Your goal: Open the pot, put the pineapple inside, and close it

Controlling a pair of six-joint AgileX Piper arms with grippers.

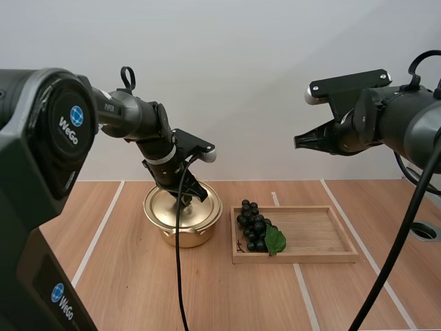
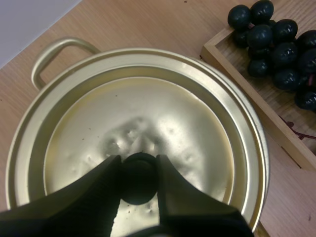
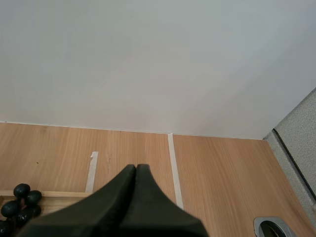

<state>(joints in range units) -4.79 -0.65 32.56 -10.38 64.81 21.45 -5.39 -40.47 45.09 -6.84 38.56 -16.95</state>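
Observation:
A gold pot (image 1: 180, 231) stands on the table with its lid (image 1: 207, 207) on. My left gripper (image 1: 186, 196) is down on the lid (image 2: 148, 108), and its fingertips (image 2: 138, 160) pinch the black knob (image 2: 138, 185) at the lid's middle. To the right of the pot lies a bunch of dark grapes (image 1: 253, 226) with a green leaf, at the left end of a wooden tray (image 1: 317, 234). No pineapple is in sight. My right gripper (image 1: 298, 141) hangs shut and empty high above the tray's right side. Its fingers (image 3: 136, 170) lie together as one wedge.
The grapes (image 2: 276, 44) and the tray's corner (image 2: 237, 74) lie close beside the pot's rim. One pot handle (image 2: 54, 52) sticks out on the far side. A round metal hole (image 1: 425, 231) sits in the table at the far right. White tape lines cross the wood.

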